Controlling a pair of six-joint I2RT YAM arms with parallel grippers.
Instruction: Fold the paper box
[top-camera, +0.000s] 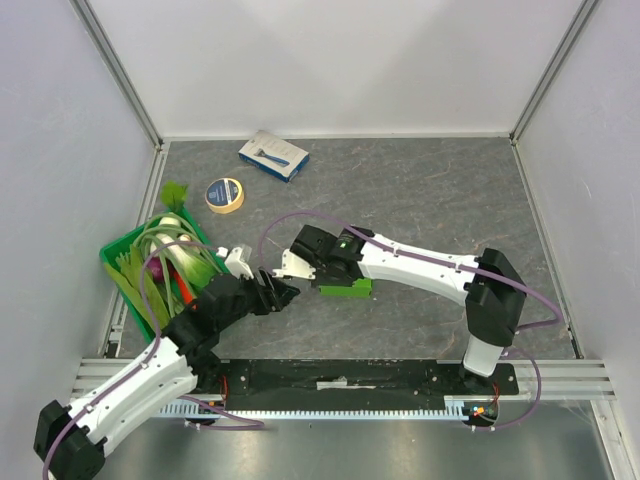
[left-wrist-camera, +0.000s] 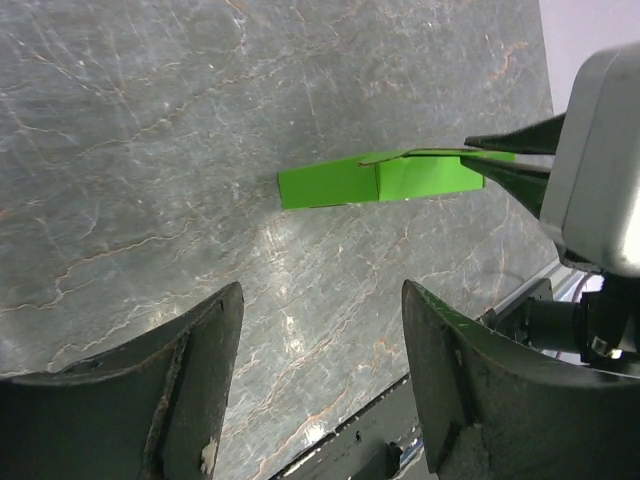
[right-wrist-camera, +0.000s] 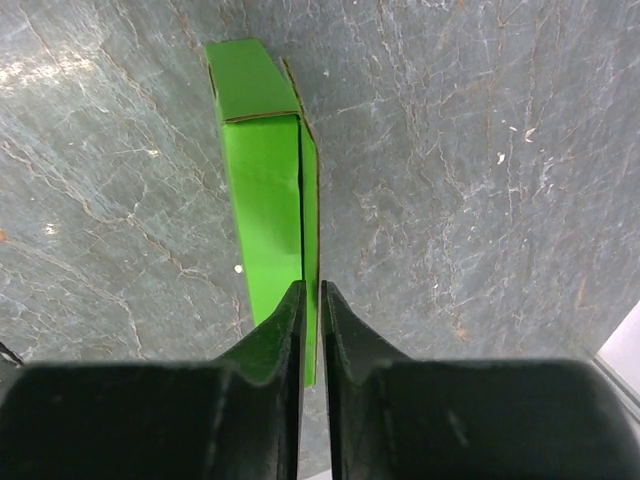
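The paper box (top-camera: 347, 290) is bright lime-green card, partly folded up, and lies on the grey table in front of the arms. In the right wrist view the paper box (right-wrist-camera: 260, 180) is a long narrow shape with raised sides and a flap at its far end. My right gripper (right-wrist-camera: 311, 290) is shut on its near thin edge; in the top view my right gripper (top-camera: 328, 278) sits right over the box. My left gripper (left-wrist-camera: 322, 300) is open and empty, a short way from the box (left-wrist-camera: 380, 180). In the top view it (top-camera: 283, 293) is just left of the box.
A dark green crate (top-camera: 110, 258) of vegetables stands at the left, beside my left arm. A roll of tape (top-camera: 225, 194) and a blue-and-white carton (top-camera: 273, 155) lie at the back left. Walls close three sides of the table.
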